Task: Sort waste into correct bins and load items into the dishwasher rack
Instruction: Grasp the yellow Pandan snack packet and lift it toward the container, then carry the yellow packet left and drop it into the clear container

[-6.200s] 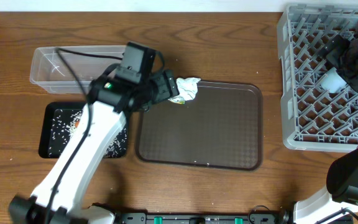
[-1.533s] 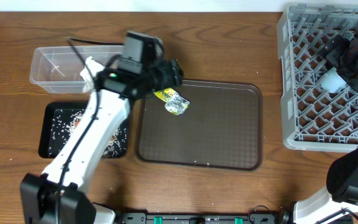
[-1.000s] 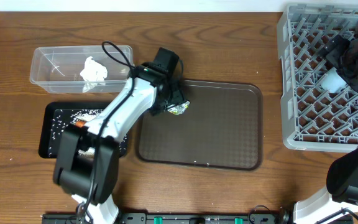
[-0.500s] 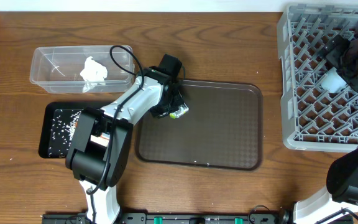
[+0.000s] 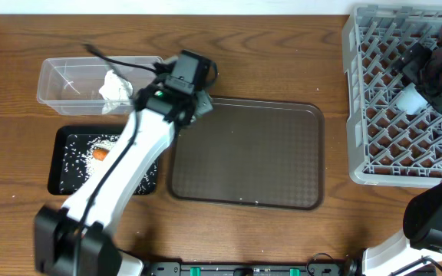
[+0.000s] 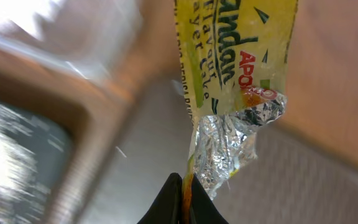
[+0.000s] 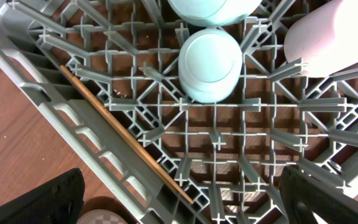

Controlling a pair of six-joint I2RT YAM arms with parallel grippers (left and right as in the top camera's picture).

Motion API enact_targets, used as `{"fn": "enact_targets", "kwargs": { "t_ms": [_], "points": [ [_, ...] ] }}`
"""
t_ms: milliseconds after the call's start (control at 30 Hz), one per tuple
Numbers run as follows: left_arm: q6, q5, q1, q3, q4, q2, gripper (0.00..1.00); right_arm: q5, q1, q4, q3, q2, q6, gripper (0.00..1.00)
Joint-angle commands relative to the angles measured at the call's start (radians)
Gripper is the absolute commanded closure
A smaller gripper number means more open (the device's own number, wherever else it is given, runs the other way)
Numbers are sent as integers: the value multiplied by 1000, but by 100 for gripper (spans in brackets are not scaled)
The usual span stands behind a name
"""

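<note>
Napkin (image 5: 114, 88) in tub (image 5: 60, 77); carrot (image 5: 100, 154), rice (image 5: 75, 157) in black tray (image 5: 58, 184); rack (image 5: 359, 92) looks loaded. Left tool (image 6: 182, 193) pinches wrapper (image 6: 235, 56), apparently last; right tool (image 7: 182, 202) open.

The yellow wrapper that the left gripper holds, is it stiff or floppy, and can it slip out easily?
Probably floppy: the wrapper is creased beyond the shut left gripper, and its foil end is crumpled. Likely very light, since a pinch on one thin edge seems to carry it. So small a grip might let it slip if swung quickly.
</note>
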Motion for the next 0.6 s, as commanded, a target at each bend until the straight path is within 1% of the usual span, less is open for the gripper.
{"fn": "enact_targets", "kwargs": {
  "t_ms": [0,67,133,267,333,367,567],
  "points": [
    [16,-333,26,21,11,-33,94,0,11,-2,2,2,17,1],
    [12,-383,56,21,32,-32,94,0,11,-2,2,2,17,1],
    [-4,-381,97,18,66,-25,94,0,11,-1,2,2,17,1],
    [-78,-381,184,17,112,-3,90,0,11,-1,2,2,17,1],
    [-120,-380,233,17,119,11,85,0,11,-2,2,2,17,1],
    [-136,-371,255,17,119,17,83,0,11,-2,2,2,17,1],
    [-146,-230,369,17,119,63,83,0,11,-1,2,2,17,1]
  ]
}}
